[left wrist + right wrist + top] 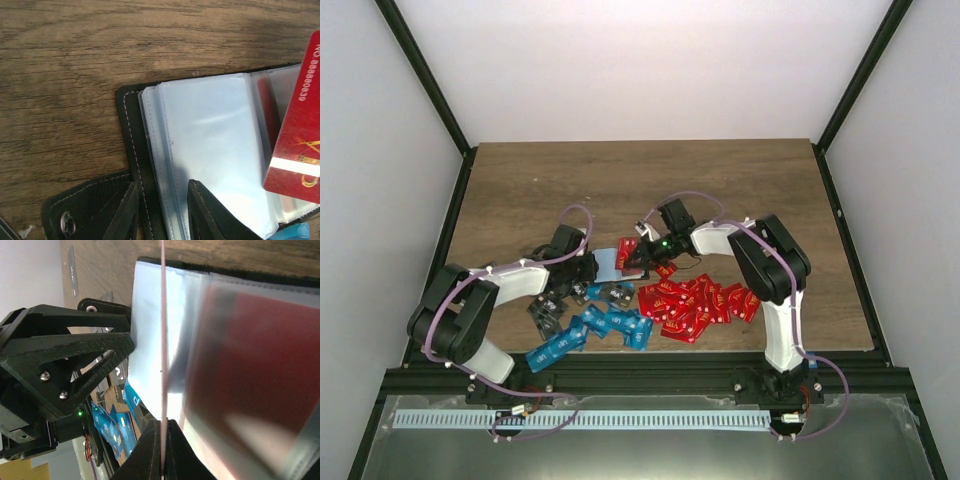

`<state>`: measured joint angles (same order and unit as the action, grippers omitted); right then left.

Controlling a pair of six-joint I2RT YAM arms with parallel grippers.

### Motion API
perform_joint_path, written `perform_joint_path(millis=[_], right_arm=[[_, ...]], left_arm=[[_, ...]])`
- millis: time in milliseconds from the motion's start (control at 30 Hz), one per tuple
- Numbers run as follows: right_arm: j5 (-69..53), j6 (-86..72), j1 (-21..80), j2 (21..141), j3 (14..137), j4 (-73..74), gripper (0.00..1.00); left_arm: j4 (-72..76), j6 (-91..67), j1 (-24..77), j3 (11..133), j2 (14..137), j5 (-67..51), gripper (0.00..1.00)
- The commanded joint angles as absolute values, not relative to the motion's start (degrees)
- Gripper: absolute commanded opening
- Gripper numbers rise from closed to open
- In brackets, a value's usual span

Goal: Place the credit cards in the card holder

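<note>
Right claw (642, 258), overhead view: it is clamped on one red card (627, 250) over the right half of the open card holder (607, 264). The holder lies flat near the table's (620, 180) middle with its pale inside up. The left claw (582, 272) is at its left edge. Loose red cards (695, 300), blue cards (605, 328) and dark cards (545, 312) lie nearer the arms.

Left wrist view: the left claw (160, 210) has a narrow gap, with the card holder's (210, 140) stitched edge and clear sleeves showing between the jaws. Whether it grips them cannot be told. The red card (300, 140) overlaps the right-hand sleeves, long axis near vertical. Its print begins "NO." followed by digits, mostly 8s.

Right wrist view: the right claw (162, 452) pinches the red card (162, 340), seen edge-on and pointing straight away over the card holder (147, 330).
</note>
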<state>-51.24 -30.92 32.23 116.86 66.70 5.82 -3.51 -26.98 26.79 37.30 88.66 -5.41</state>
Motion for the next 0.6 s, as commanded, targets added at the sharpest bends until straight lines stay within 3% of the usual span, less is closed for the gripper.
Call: perform_joint_path(millis=[0, 567], right_arm=[[-52.7, -31.4, 33.1, 119.0, 67.1, 5.1, 0.01], [-47.7, -31.9, 32.7, 115.1, 65.1, 4.5, 0.01]], left_arm=[[-3.8, -27.2, 26.9, 37.8, 89.4, -4.9, 0.3], [-4.2, -27.4, 27.0, 37.8, 90.0, -3.8, 0.26]])
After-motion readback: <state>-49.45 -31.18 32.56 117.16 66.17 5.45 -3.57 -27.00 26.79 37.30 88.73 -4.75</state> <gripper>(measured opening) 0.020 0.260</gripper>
